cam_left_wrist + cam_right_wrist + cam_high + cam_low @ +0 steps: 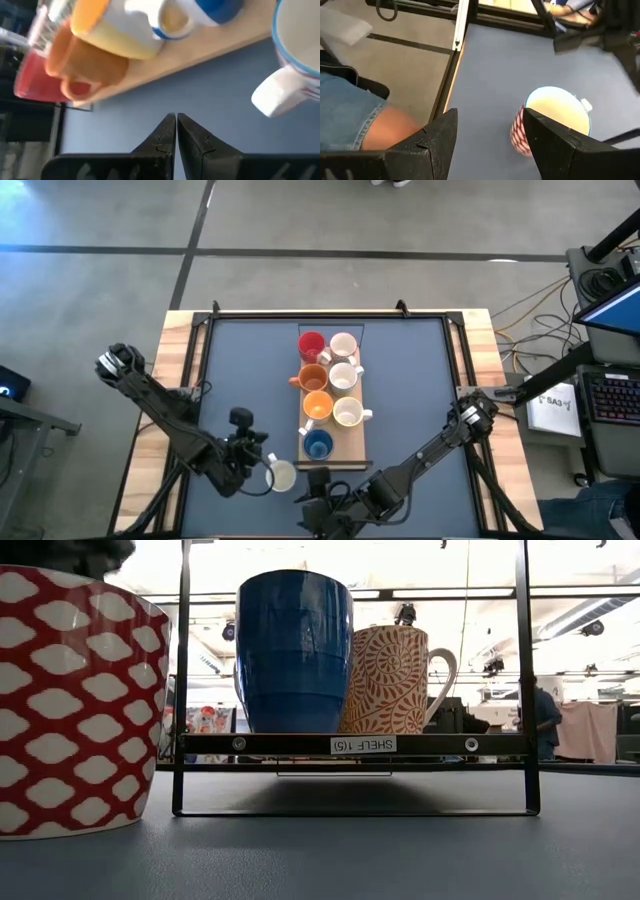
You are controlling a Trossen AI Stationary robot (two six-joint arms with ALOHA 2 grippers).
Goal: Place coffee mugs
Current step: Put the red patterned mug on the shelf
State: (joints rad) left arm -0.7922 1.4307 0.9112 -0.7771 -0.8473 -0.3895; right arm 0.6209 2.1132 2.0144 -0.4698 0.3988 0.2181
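Several coffee mugs stand in two rows on a wooden shelf board (pixel 357 442) at the table's middle: red (pixel 311 343), orange (pixel 317 405), blue (pixel 318 444) and white (pixel 347 413) ones. A red-and-white patterned mug (pixel 281 475) (pixel 551 116) (pixel 70 700) stands upright on the blue table near the front edge. My left gripper (pixel 176 125) (pixel 260 462) is shut, just left of that mug, and touches nothing. My right gripper (pixel 492 137) (pixel 312 498) hangs open near the front edge. The patterned mug stands ahead of it, beside one finger.
The shelf (pixel 350 744) is a dark metal frame with a board; the low view shows the blue mug (pixel 293 650) and a patterned orange mug (pixel 390 680) on it. A person's knee (pixel 375 127) shows beyond the table's edge. Bare blue table surface (pixel 420 380) lies right of the shelf.
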